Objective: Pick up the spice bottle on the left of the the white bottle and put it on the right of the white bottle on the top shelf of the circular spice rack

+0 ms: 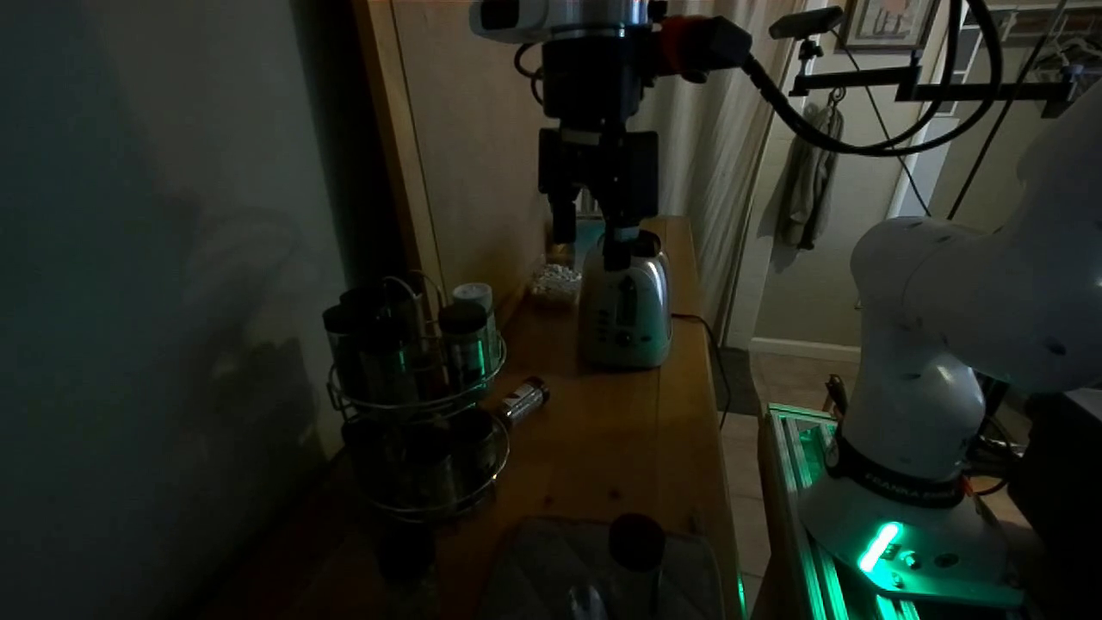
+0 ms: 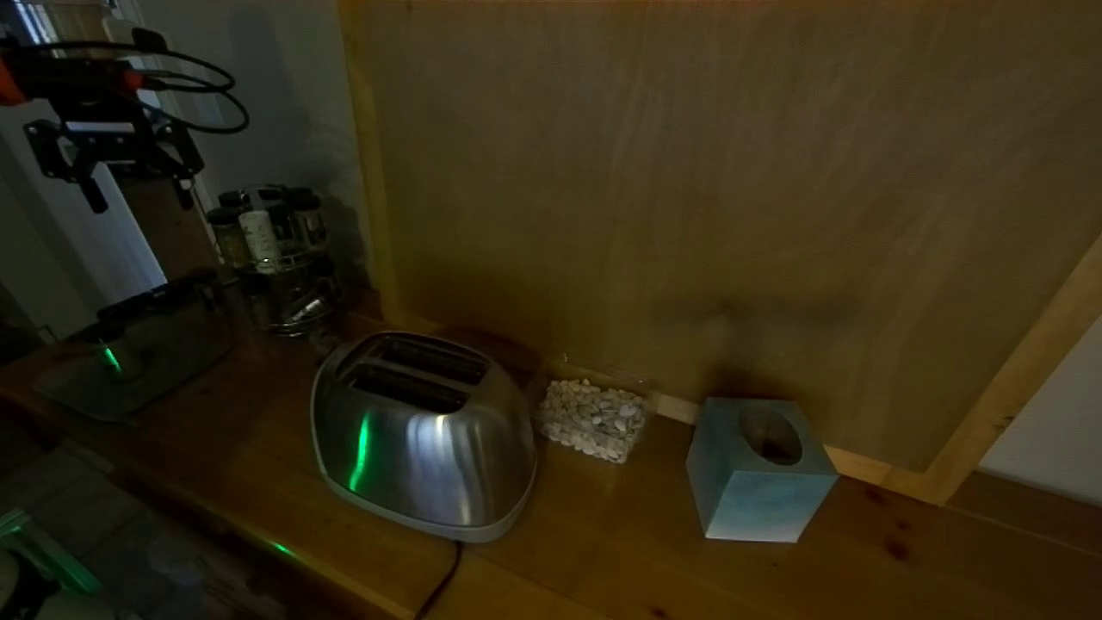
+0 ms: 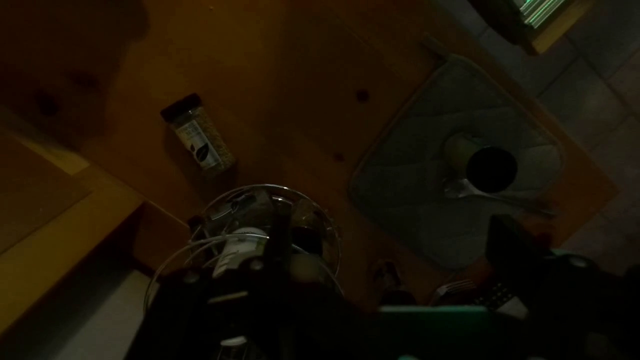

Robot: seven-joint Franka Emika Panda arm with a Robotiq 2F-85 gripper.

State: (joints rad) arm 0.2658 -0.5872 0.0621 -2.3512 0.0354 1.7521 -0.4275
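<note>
The circular spice rack [image 1: 448,401] stands on the counter near the wall, with dark-capped jars on both tiers. It also shows in an exterior view [image 2: 301,257] and the wrist view [image 3: 272,186]. The white bottle [image 1: 475,294] is upright on its top shelf; it shows in an exterior view [image 2: 260,241] and the wrist view [image 3: 242,250]. A dark-capped spice bottle [image 2: 228,239] stands just left of it there, and in front of it in an exterior view [image 1: 465,343]. My gripper [image 1: 591,244] is open and empty, above and apart from the rack [image 2: 141,200].
A spice jar [image 3: 200,142] lies on its side on the counter beside the rack. The steel toaster [image 2: 422,439] stands farther along, with a pebble box [image 2: 594,418] and tissue box [image 2: 762,482]. A grey pot holder [image 3: 410,195] bears a jar [image 3: 491,169] and spoon.
</note>
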